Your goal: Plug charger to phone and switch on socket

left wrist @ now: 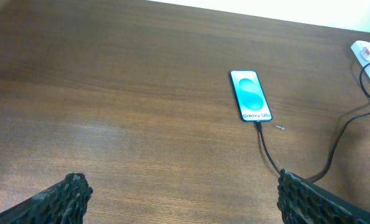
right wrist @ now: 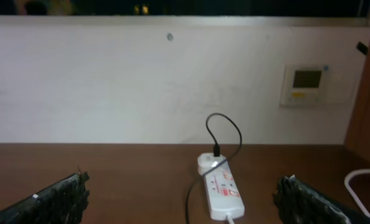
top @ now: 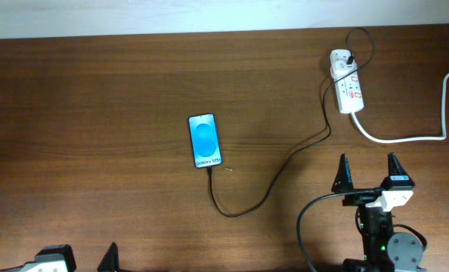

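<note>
The phone (top: 203, 140) (left wrist: 251, 96) lies flat mid-table with its blue screen lit. The charger (top: 285, 162) (left wrist: 269, 152), a thin black cable, meets the phone's lower edge, loops toward the front, then runs back to its black plug (right wrist: 217, 150) in the far end of the socket (top: 347, 81) (right wrist: 219, 190). That white strip with red marks lies at the back right. My right gripper (top: 367, 159) (right wrist: 184, 183) is open and empty, in front of the socket and apart from it. My left gripper (top: 81, 257) (left wrist: 180, 180) hangs open and empty at the front left edge, far from the phone.
A thick white cord (top: 406, 138) (right wrist: 359, 180) curves from the socket's near end to the right edge. A tiny metal bit (top: 228, 168) (left wrist: 279, 127) lies next to the phone's lower end. Beyond the table's back edge stands a white wall with a control panel (right wrist: 306, 84).
</note>
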`<move>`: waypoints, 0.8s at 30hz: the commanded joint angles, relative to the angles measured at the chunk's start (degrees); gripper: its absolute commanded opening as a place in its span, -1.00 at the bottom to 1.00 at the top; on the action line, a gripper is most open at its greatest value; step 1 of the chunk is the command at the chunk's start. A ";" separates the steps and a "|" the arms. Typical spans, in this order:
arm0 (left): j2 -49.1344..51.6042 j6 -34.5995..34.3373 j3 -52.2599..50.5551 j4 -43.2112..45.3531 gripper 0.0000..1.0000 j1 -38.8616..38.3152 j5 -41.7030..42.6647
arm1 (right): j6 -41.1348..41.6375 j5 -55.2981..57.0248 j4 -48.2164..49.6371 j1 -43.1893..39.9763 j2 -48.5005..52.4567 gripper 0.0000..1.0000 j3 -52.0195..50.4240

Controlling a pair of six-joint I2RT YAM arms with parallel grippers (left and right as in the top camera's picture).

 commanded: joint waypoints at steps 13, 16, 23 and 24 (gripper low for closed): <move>-0.31 -0.59 -0.07 0.15 0.99 -0.28 -0.50 | 0.63 1.97 -0.33 0.48 -0.68 0.97 -5.99; -0.28 -0.59 -0.07 0.15 0.99 -0.28 -0.50 | 0.63 1.97 -3.39 0.48 -0.68 0.97 -5.99; -0.28 -0.57 -0.07 0.15 0.99 -0.28 -0.50 | 0.63 1.97 -5.88 0.48 -0.68 0.97 -5.99; -0.31 -0.59 -0.07 0.15 0.99 -0.28 -0.50 | 0.63 1.99 -5.88 0.48 -0.68 0.97 -5.99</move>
